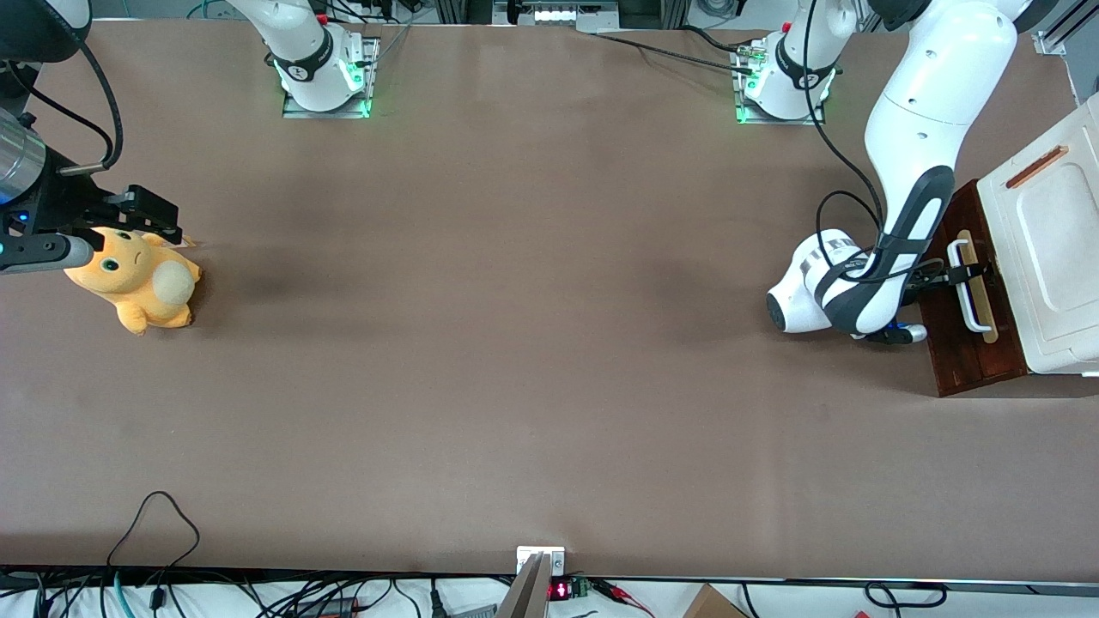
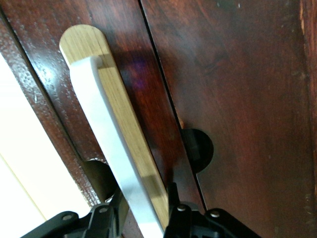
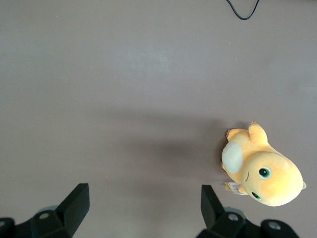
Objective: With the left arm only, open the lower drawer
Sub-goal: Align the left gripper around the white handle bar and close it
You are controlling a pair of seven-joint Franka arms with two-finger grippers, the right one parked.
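My end effector (image 2: 144, 214): one, its two fingers (image 2: 110, 218) closed around the white bar handle (image 2: 111, 148).
Handle: one, on a pale wood strip (image 2: 121, 106).
Lower drawer (image 1: 974, 339): one, dark red-brown front, under the white cabinet (image 1: 1052, 249) at my working end of the worktop (image 1: 515, 343).
Plush toy (image 1: 137, 279): one, at the parked arm's end.
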